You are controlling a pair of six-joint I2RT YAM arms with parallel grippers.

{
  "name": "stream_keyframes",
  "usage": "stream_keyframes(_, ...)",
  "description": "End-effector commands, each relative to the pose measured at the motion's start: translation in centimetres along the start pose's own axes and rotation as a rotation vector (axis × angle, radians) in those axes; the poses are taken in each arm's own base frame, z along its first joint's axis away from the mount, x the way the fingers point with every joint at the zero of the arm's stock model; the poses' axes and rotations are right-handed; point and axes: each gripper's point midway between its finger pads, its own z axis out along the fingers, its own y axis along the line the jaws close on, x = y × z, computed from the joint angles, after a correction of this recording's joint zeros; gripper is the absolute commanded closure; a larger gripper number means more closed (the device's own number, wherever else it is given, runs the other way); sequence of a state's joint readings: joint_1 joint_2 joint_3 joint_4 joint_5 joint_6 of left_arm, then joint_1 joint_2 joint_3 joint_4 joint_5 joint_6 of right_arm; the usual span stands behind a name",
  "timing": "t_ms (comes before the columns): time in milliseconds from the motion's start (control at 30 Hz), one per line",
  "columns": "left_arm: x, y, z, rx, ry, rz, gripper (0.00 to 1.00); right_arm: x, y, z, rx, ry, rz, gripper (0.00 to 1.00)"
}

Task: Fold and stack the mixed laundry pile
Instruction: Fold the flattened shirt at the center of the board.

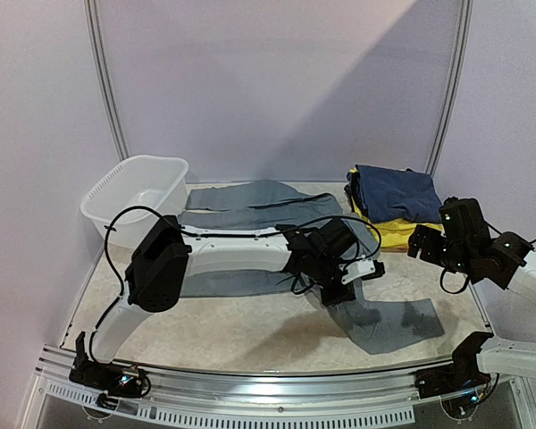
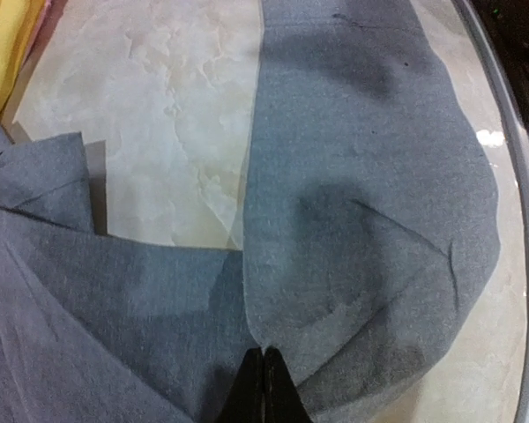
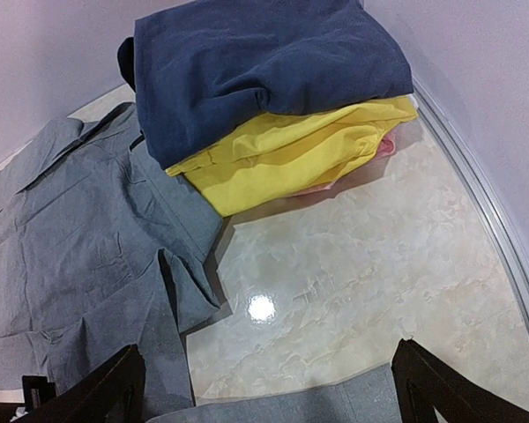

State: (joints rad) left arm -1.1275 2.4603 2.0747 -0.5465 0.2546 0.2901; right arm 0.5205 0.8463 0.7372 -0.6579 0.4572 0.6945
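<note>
The large grey trousers [image 1: 250, 213] lie spread across the table, with one leg folded toward the front right [image 1: 395, 326]. My left gripper [image 1: 341, 288] is low over that leg. In the left wrist view it [image 2: 264, 374] is shut, pinching the edge of the grey trousers [image 2: 361, 229]. A folded stack sits at the back right, with a navy garment [image 1: 393, 192] on a yellow one [image 1: 397, 234]. In the right wrist view the navy garment [image 3: 264, 62] lies on the yellow one [image 3: 291, 154], with a pinkish edge [image 3: 390, 145] beneath. My right gripper [image 3: 269, 388] is open and empty above the table.
A white plastic basin [image 1: 134, 192] stands at the back left. The table's metal rim [image 2: 525, 229] runs close to the trouser leg on the right. The right arm [image 1: 469, 250] hovers just in front of the stack. Purple walls close the back and sides.
</note>
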Motion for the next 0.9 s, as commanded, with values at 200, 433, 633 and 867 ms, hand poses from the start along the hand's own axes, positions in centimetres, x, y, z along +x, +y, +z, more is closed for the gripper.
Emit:
stream_keyframes(200, -3.9, 8.6, -14.1, -0.253, -0.419, -0.265, 1.00, -1.6, 1.4, -0.8, -0.082, -0.056, -0.001, 0.01)
stream_keyframes(433, 1.9, 13.7, -15.7, -0.321, -0.564, -0.580, 1.00, -1.7, 2.3, -0.4, -0.112, -0.054, -0.007, 0.01)
stream_keyframes(633, 7.0, 16.4, -15.6, -0.335, -0.641, -0.760, 0.84, -1.2, 3.2, 0.5, -0.133, -0.028, -0.017, 0.01)
stream_keyframes(867, 9.0, 16.6, -17.7, -0.428, -0.614, -0.767, 0.41, 0.2, 4.1, 2.1, -0.145, 0.033, -0.054, 0.01)
